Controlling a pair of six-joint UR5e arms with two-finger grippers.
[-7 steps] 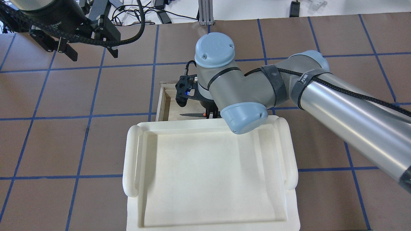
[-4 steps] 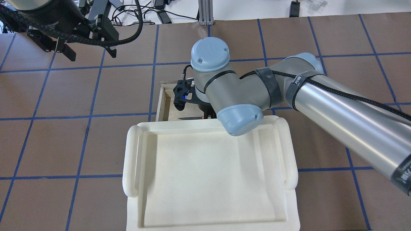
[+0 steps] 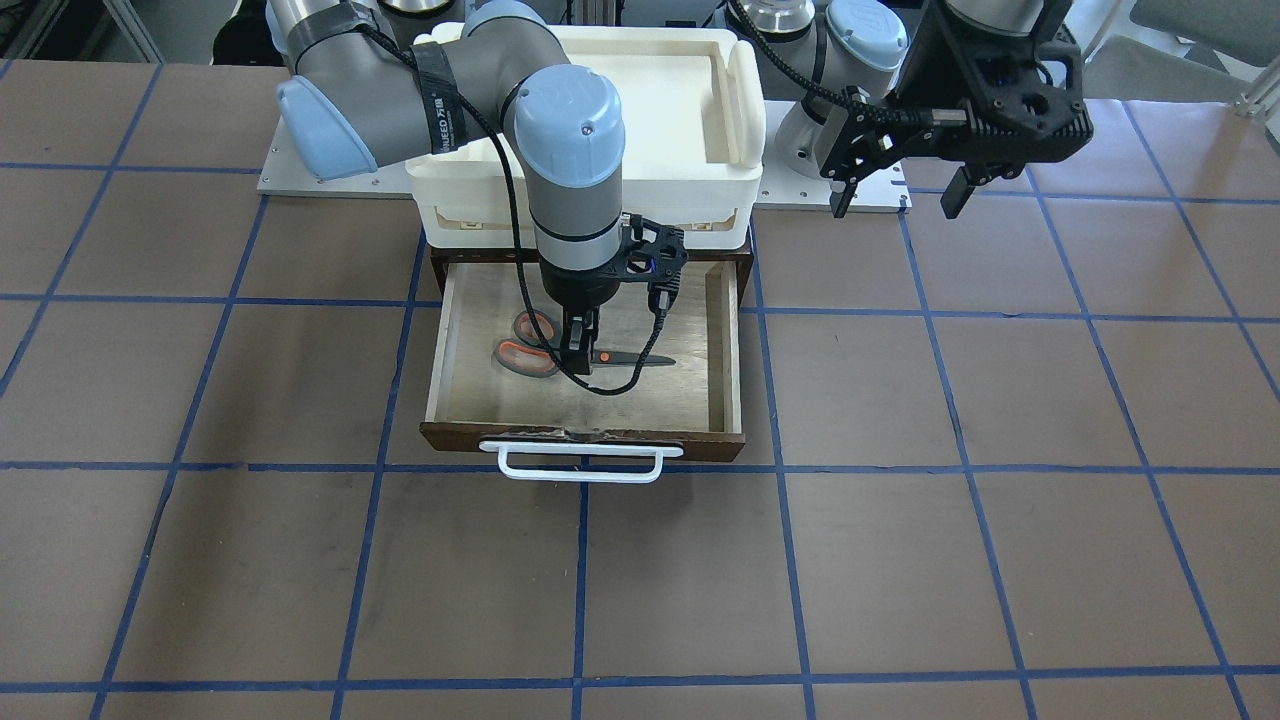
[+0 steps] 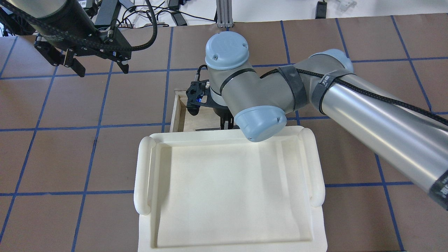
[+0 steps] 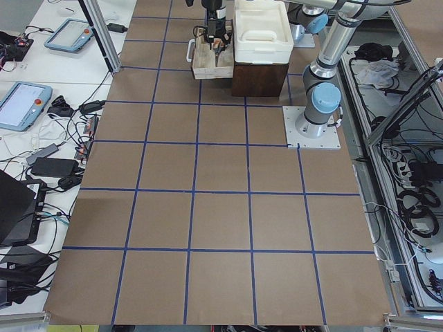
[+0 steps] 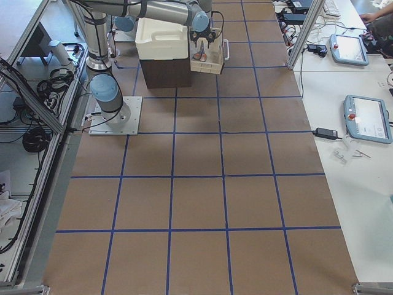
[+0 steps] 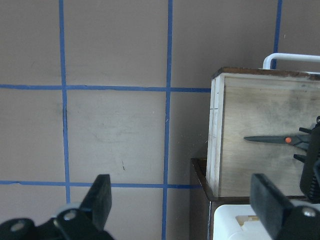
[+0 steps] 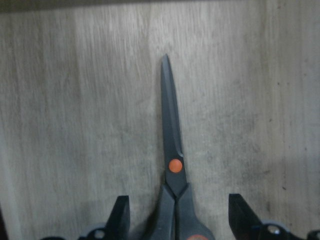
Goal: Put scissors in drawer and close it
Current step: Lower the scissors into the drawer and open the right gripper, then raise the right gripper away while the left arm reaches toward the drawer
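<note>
Moved since a second ago: the right arm's wrist has shifted toward the upper left of the overhead frame; less of the scissors (image 3: 622, 357) shows there, now a sliver of blade above the white tray (image 4: 143, 175); the left gripper (image 4: 101, 67) sits slightly lower in the frame. Surface: brown table (image 3: 900, 560) with a blue tape grid. Room: side benches with tablets (image 6: 367, 117) and cables. Scissors: flat on the floor of the pulled-out drawer (image 3: 437, 350), long axis left to right in the front view, blades toward frame right, handles left. Right gripper (image 3: 578, 354): lowered over the scissors, fingers (image 8: 120, 216) spread clear of them. Left gripper: spread wide, upper left, holding nothing.
</note>
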